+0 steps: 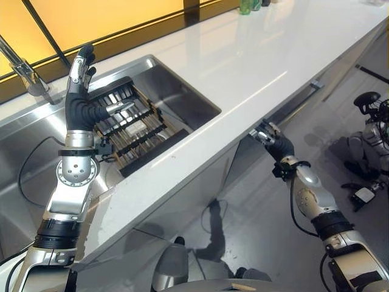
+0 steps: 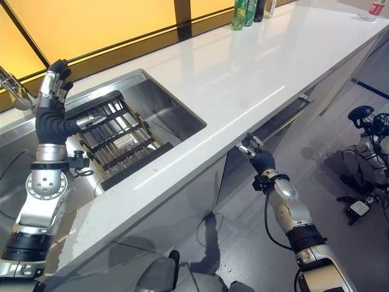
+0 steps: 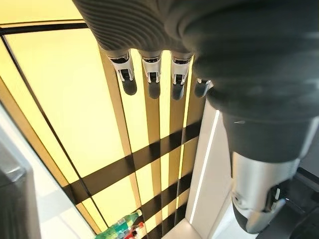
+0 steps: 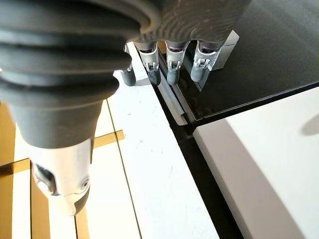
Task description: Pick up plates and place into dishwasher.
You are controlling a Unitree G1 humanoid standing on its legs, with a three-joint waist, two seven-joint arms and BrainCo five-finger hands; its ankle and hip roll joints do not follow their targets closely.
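Nearest me runs the white worktop (image 1: 255, 67), its front edge crossing from near left to far right. Below that edge, on the right, my right hand (image 2: 250, 149) reaches up to the long bar handle (image 2: 285, 119) of the dark dishwasher (image 4: 259, 55) front; in the right wrist view its fingers (image 4: 172, 67) lie straight in a row with their tips at the handle, the thumb apart, nothing pinched.

Over on the left, one steel sink (image 1: 182, 91) is sunk into the worktop, and one dark slatted rack (image 1: 130, 131) sits inside it. I can make out no plates in the rack from here. My left hand (image 1: 81, 85) is raised upright above the sink's left side, fingers straight and loosely spread, holding nothing and touching nothing. One tap (image 1: 24, 70) stands at the far left behind it.

At the far end of the worktop stand bottles (image 2: 246, 12), two green and one darker beside them; their labels are too small to read. One clear bottle with a red label (image 2: 377, 7) sits at the far right corner.
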